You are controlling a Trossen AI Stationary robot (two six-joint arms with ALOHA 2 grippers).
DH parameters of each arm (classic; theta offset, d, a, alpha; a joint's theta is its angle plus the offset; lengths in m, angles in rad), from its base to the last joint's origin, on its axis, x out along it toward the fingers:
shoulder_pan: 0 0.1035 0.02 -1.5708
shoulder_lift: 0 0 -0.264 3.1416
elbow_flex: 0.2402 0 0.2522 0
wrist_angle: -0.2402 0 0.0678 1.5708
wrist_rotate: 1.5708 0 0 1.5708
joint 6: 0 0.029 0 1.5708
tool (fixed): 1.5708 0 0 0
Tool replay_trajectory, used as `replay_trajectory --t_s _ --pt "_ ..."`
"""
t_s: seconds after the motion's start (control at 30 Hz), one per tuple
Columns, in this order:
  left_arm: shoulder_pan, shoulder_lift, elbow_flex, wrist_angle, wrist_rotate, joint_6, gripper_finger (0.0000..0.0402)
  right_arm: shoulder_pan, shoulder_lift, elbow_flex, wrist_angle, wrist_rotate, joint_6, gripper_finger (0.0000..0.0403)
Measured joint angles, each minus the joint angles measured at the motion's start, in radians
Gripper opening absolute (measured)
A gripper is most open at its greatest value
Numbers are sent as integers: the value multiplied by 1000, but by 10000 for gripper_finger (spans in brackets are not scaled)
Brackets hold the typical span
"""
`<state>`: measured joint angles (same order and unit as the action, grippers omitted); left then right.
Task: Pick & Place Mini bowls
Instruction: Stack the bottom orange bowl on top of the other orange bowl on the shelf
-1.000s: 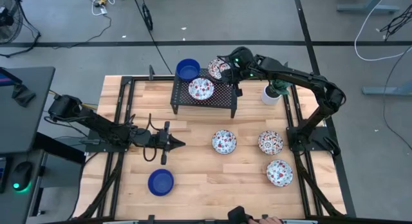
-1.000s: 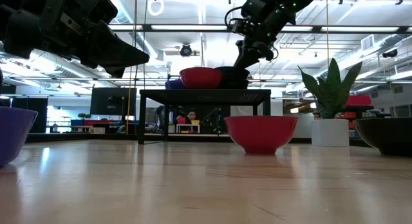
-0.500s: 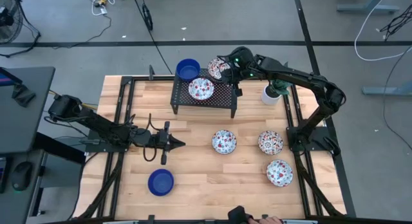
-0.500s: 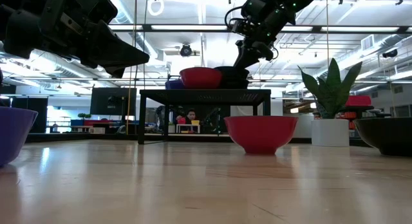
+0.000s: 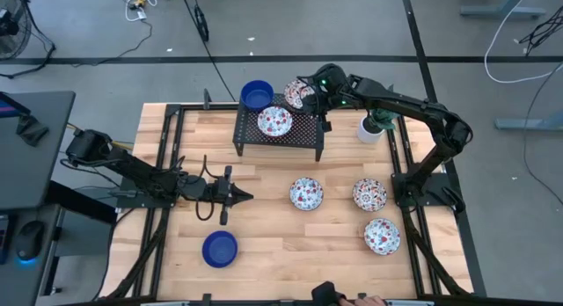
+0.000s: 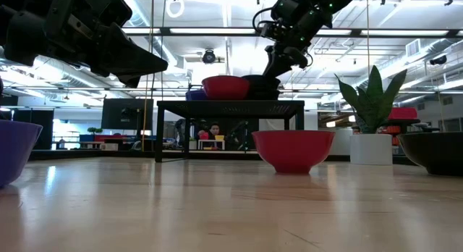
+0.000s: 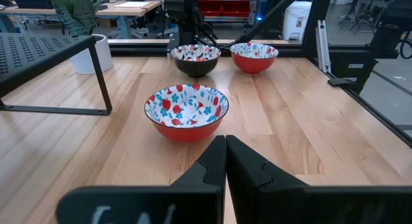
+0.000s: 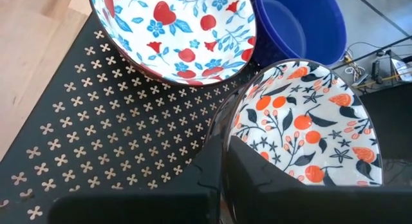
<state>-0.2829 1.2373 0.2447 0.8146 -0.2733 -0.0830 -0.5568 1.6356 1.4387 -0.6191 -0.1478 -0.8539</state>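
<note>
A black perforated rack [image 5: 303,130] stands at the table's far side. On it are a blue mini bowl [image 5: 256,95], a red-and-blue floral bowl [image 5: 274,122] and an orange-patterned bowl [image 5: 296,92], which my right gripper [image 5: 308,95] is shut on. Three floral bowls [image 5: 306,193] [image 5: 369,194] [image 5: 382,236] and a blue bowl [image 5: 220,248] rest on the wooden table. My left gripper [image 5: 239,197] is shut and hangs level above the table's left middle. In the left wrist view it [image 7: 225,153] points at a floral bowl [image 7: 187,111]. My right gripper holds the orange-patterned bowl by its rim [image 8: 226,130], one finger inside the bowl and one outside. It comes slanting down from the table's right. In the low view the bowl [image 6: 259,84] sits at the rack's top, next to the floral bowl.
A white pot with a green plant [image 5: 373,126] stands right of the rack, close under my right arm. A black frame [image 5: 163,165] runs along the table's edges. Bare wood lies between the rack and the bowls near the front.
</note>
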Motion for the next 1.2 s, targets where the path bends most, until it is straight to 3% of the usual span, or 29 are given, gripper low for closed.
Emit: replay_trajectory --t_s 1.2 --pt "0 0 0 0 0 0 16 -21 45 1 14 -8 -18 18"
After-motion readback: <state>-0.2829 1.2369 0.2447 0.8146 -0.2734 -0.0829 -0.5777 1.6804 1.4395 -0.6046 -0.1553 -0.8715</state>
